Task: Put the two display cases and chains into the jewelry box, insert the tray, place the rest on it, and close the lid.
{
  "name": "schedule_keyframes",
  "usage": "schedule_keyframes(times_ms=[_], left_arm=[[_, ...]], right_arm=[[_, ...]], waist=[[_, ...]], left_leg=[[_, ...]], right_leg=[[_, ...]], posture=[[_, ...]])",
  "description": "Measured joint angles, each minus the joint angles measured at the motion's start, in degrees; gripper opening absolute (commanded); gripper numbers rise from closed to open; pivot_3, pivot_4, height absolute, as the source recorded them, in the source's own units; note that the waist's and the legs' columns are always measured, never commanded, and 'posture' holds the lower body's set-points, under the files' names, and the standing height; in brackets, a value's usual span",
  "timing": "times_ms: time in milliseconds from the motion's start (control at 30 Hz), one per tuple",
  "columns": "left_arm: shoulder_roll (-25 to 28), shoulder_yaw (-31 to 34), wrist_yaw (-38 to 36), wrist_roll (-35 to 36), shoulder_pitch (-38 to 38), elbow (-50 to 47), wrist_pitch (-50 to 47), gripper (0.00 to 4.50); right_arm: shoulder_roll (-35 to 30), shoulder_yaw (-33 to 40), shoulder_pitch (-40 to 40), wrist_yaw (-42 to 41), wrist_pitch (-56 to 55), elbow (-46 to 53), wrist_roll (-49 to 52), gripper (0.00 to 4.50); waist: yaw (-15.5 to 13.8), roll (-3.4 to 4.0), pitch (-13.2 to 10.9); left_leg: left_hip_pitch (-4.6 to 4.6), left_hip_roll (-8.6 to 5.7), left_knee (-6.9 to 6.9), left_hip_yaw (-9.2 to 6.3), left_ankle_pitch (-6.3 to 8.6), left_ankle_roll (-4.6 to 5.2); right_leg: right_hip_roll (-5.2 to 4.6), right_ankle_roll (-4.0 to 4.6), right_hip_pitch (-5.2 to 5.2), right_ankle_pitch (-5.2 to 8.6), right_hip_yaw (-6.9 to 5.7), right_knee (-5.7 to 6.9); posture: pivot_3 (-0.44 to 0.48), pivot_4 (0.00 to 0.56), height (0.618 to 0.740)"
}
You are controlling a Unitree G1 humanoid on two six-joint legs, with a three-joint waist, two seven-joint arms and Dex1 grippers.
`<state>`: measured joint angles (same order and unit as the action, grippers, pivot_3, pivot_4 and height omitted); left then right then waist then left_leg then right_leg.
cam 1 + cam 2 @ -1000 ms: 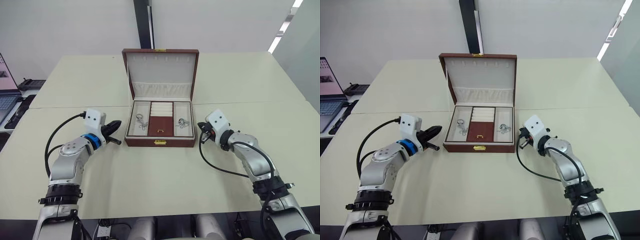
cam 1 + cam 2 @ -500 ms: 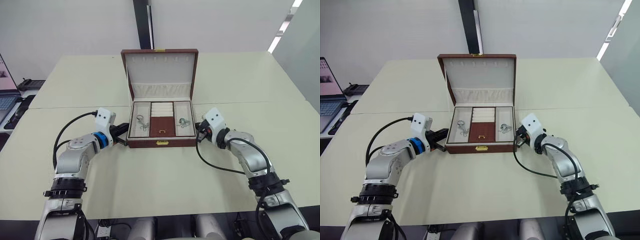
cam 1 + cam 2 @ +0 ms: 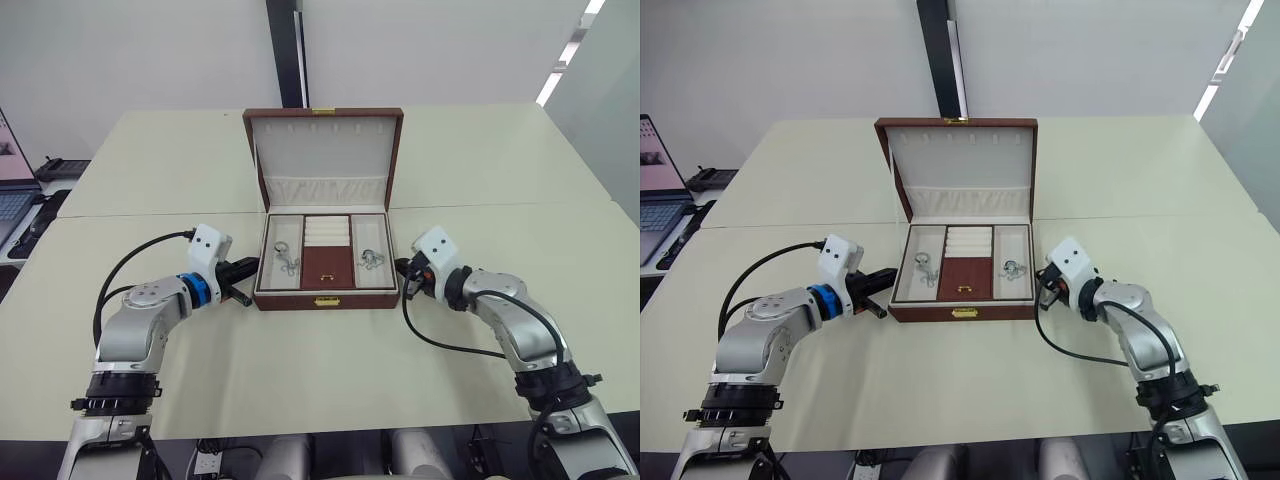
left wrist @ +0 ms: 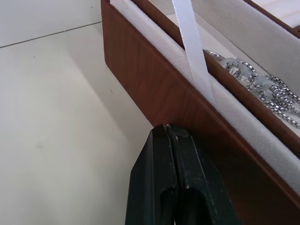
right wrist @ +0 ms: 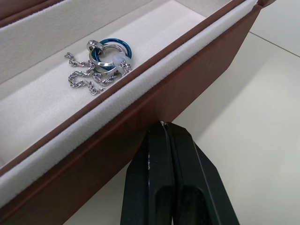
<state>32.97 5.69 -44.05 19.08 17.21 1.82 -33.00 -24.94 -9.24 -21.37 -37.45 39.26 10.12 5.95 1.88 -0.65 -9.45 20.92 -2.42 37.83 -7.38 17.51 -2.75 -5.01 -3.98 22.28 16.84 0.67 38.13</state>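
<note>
— End effectors first: my left end effector (image 3: 243,281) is clenched with nothing in it, tip against the box's (image 3: 325,298) left wall; my right end effector (image 3: 404,279) is likewise clenched and bare, at the right wall.

— Where's the box?

— Mid-worktop (image 3: 330,360), between both arms, lid (image 3: 325,150) upright on the far side, long axis left to right. Tray (image 3: 327,250) is seated; a chain (image 3: 285,260) lies in the left compartment, another chain (image 3: 371,260) in the right.

— What's next, do you think?

— Closing, I'd judge. The lid's edge lies far and above both arms, equally near. Room is open all round.
</note>
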Motion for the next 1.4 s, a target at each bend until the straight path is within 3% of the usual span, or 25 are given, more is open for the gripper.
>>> schedule_keyframes(times_ms=[500,1400], left_arm=[[1.40,1.25,-0.63,1.54,-7.65,-10.45,-4.24,0.00],[0.79,2.12,-0.45,2.56,-9.41,-10.73,-2.37,0.00]], right_arm=[[-5.31,0.10,5.75,-3.70,6.31,10.66,2.28,0.02],[-3.99,2.99,8.68,-1.09,5.71,11.49,3.21,0.02]], waist=[[-0.09,0.00,0.00],[-0.16,-0.01,0.00]], left_leg=[[-0.02,0.01,-0.01,0.00,0.01,0.01],[-0.02,0.01,0.01,0.00,0.00,0.01]], right_leg=[[0.00,0.00,-0.04,0.00,0.01,-0.03],[0.00,0.00,-0.06,0.00,0.00,-0.02]], posture=[[0.000,0.150,0.740],[0.000,0.150,0.740]])
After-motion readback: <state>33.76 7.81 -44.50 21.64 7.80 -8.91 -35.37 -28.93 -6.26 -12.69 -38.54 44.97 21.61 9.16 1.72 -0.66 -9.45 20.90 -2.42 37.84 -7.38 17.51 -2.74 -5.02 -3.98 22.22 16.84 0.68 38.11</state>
